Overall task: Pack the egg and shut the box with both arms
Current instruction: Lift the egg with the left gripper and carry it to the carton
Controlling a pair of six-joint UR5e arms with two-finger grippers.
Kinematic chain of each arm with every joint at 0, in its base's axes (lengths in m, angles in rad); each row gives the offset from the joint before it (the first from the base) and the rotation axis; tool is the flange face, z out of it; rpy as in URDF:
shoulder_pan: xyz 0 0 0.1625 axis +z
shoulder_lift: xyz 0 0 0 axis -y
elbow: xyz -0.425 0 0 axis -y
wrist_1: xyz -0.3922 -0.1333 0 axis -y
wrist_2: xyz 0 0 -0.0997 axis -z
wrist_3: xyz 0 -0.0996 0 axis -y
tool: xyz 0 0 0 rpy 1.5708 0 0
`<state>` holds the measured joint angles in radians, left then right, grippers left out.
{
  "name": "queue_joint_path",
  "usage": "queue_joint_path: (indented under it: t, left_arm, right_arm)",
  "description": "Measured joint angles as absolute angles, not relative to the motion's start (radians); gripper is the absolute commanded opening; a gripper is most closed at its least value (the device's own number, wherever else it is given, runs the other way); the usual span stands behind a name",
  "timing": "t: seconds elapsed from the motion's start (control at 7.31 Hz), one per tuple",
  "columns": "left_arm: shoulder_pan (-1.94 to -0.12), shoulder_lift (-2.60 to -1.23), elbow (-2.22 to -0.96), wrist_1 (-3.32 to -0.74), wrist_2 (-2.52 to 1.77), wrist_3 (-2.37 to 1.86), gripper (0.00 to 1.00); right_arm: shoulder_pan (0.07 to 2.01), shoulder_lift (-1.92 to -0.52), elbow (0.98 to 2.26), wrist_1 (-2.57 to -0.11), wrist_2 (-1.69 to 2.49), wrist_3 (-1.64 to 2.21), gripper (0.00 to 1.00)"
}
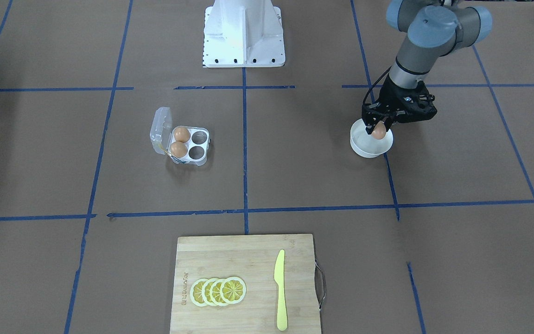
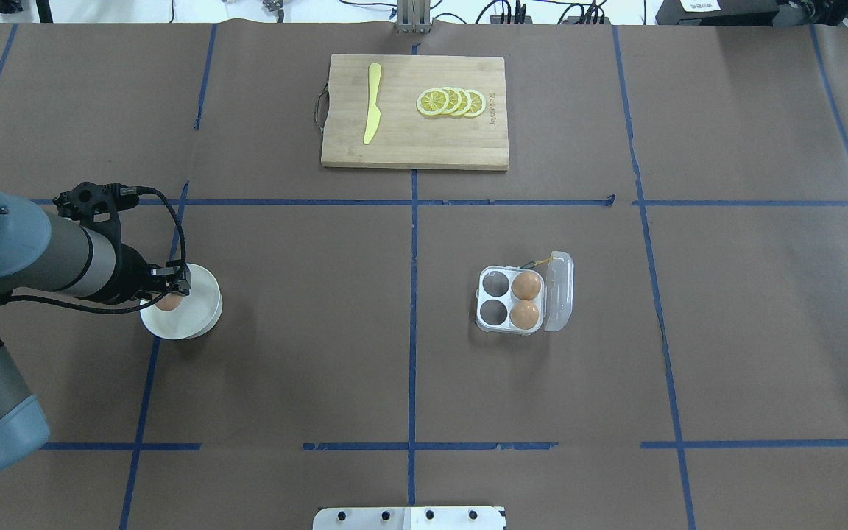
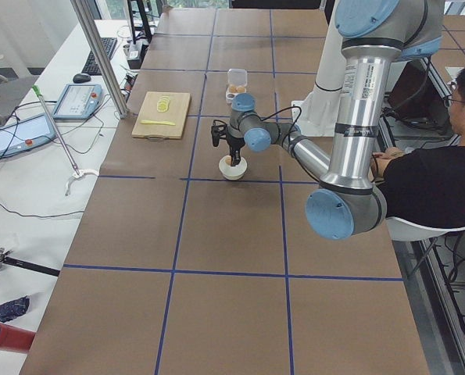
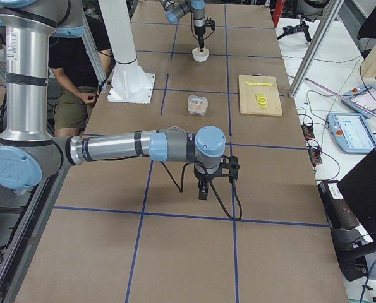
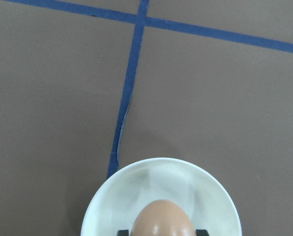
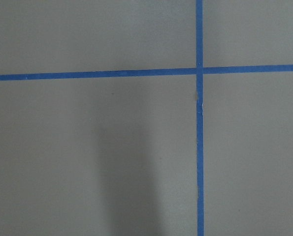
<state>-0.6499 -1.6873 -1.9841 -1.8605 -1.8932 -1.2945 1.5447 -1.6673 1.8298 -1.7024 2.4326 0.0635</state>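
Note:
My left gripper (image 1: pixel 378 126) is shut on an orange-brown egg (image 1: pixel 378 132) and holds it just over the round white bowl (image 1: pixel 371 148). The egg (image 5: pixel 162 219) fills the bottom of the left wrist view, above the bowl (image 5: pixel 112 206). The clear egg carton (image 1: pixel 188 144) lies open at mid-table, with its lid (image 1: pixel 161 130) folded back. Two eggs (image 1: pixel 181 134) sit in the cells by the hinge and the other two cells are empty. My right gripper (image 4: pixel 203 189) hangs over bare table, far from the carton. I cannot tell whether it is open or shut.
A wooden cutting board (image 1: pixel 230 260) with lemon slices (image 1: pixel 218 291) and a yellow knife (image 1: pixel 280 290) lies at the table's far edge from the robot. The white pedestal base (image 1: pixel 244 35) stands at the robot's side. A seated person (image 3: pixel 431 168) is beside the table.

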Motion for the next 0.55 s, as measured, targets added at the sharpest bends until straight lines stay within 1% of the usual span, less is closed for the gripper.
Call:
queue_joint_path:
  t: [0.14, 0.27, 0.55]
  left_arm:
    - [-0.652, -1.72, -1.995, -1.861, -1.891, -1.295, 0.0]
    - [-0.65, -1.816, -1.965, -1.862, -1.868, -1.296, 0.0]
    - [-0.609, -2.035, -1.825, -1.922, -1.795, -1.294, 0.0]
  right_arm:
    - [1.545, -1.666, 1.839, -1.702, 2.432, 0.063, 1.0]
    - [1.545, -1.665, 1.845, -1.702, 2.432, 0.063, 1.0]
    - [1.545, -1.664, 1.848, -1.702, 2.433, 0.063, 1.0]
